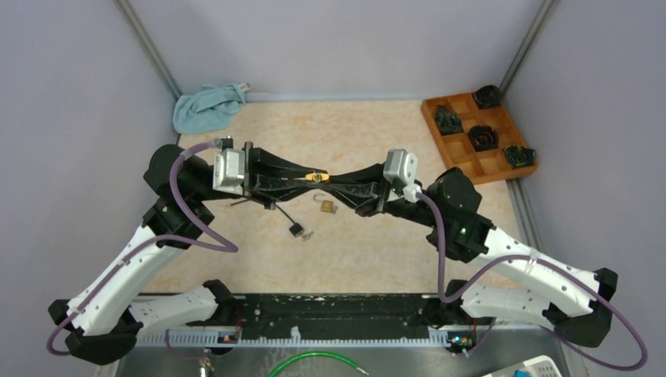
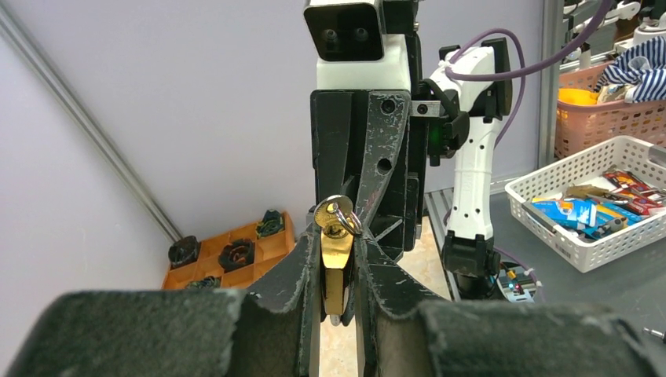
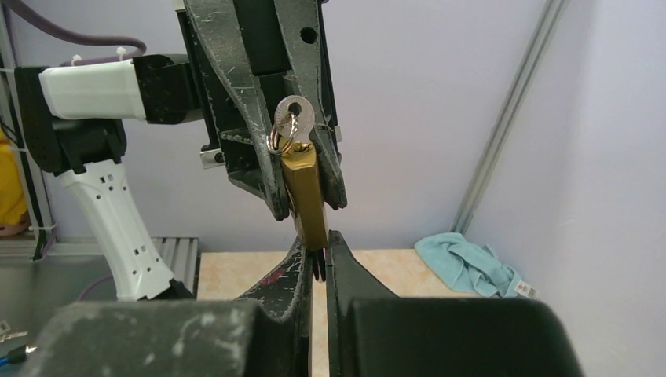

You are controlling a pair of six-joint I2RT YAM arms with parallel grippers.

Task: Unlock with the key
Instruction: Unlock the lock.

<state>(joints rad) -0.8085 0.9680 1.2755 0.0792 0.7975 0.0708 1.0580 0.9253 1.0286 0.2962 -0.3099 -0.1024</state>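
Worktop [image 1: 369, 133]: beige, marbled, enclosed by plain grey walls [image 1: 338, 47], with metal posts [image 1: 149, 47] set in the far corners.
Cloth [image 1: 206, 106]: blue, crumpled in the far left corner.
Tray [image 1: 465, 161]: wooden, partitioned, at far right. Dark items are held in four compartments.
Padlock [image 3: 305, 192]: brass, held above mid-worktop with the key [image 3: 295, 116] and its ring at the upper end.
Left end effector [image 2: 336, 263]: clenched on the padlock body.
Right end effector [image 3: 316, 251]: clenched about the padlock's lower end.
Spare lock [image 1: 327, 206] and black lock [image 1: 297, 231]: laid on the worktop beneath.
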